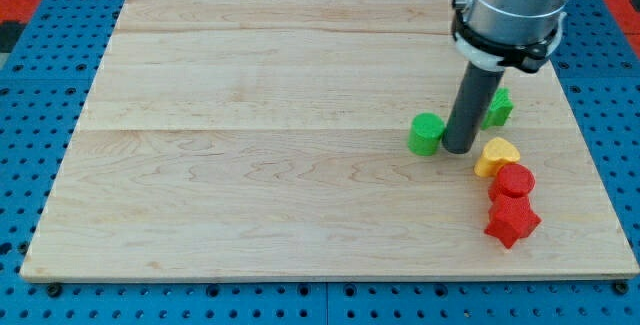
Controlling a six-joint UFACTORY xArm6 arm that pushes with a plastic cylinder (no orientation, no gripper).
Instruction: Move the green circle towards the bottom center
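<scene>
The green circle (426, 133) is a short green cylinder on the wooden board (250, 165), right of the board's middle. My tip (460, 149) stands right beside it on its right side, touching or nearly touching it. The dark rod rises from there to the grey arm housing (512, 10) at the view's top right.
A second green block (497, 108) sits just right of the rod, partly hidden by it. A yellow heart (497, 155), a red circle (514, 181) and a red star (512, 221) lie in a column near the board's right edge. Blue pegboard surrounds the board.
</scene>
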